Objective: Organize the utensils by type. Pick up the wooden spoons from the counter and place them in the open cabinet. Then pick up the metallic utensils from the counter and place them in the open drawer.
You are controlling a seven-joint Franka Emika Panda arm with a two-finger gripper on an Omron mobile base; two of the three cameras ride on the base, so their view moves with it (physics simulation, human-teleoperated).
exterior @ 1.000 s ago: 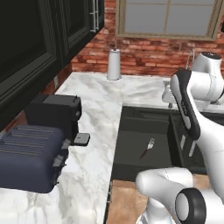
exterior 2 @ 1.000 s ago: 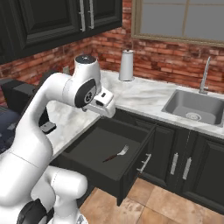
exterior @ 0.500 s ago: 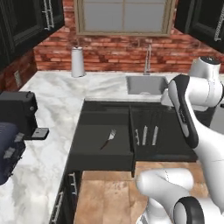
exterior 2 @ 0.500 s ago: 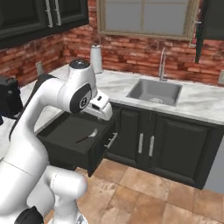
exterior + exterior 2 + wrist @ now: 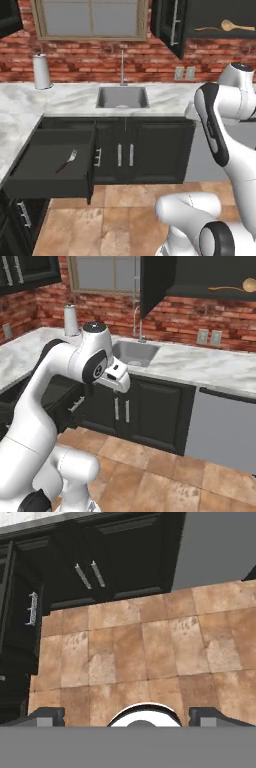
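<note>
Tool (image 5: 128, 714) fingers spread wide, empty, over the tile floor (image 5: 130, 657). I see one fork (image 5: 67, 160) in the open drawer (image 5: 30, 184) at 9 o'clock, two wooden spoons (image 5: 223, 26) in the open cabinet (image 5: 220, 46) at 1 o'clock; no writing readable.

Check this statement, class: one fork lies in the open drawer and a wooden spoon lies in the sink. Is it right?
Not quite. The fork does lie in the open drawer, but the wooden spoons lie on the shelf of the open cabinet, not in the sink. The left base view shows it.
</note>
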